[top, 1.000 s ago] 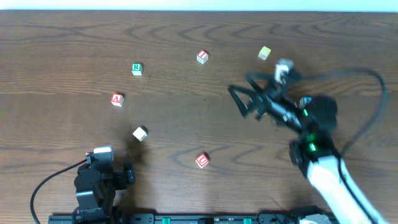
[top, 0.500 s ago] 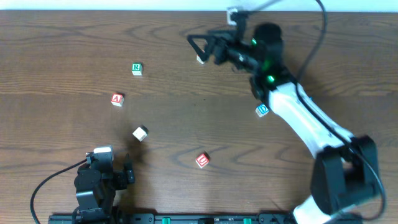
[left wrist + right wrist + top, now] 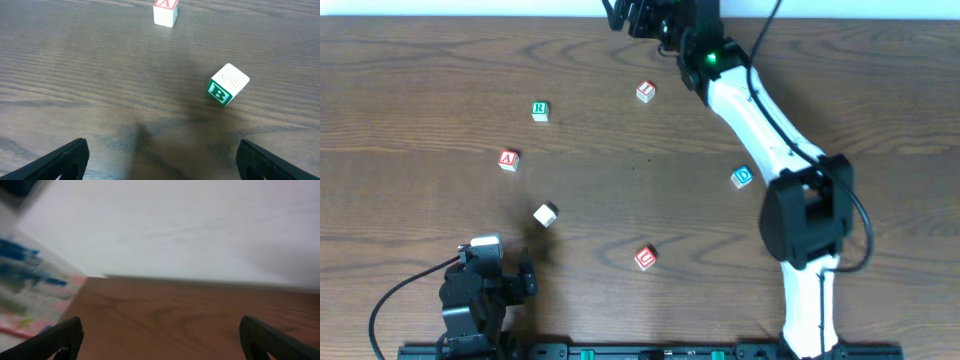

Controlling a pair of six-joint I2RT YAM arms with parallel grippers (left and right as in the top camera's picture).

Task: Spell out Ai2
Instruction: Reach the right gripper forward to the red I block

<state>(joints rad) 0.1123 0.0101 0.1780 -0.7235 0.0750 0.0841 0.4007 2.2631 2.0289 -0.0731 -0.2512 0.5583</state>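
— Moved since a moment ago: the right hand (image 3: 628, 14), carried from beside the "I" cube (image 3: 645, 92) to the far bench (image 3: 880, 80) edge, fingers spread, nothing held.
— Where is "I" found now?
— Just nearward of that hand. The "A" cube (image 3: 508, 160) and "2" cube (image 3: 227, 85), green "B" read on its side, lie beyond the released left hand (image 3: 159, 160).

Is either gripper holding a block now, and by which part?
Nothing is held. The left gripper is open, with only bare table between its jaws; the right gripper is open and empty too.
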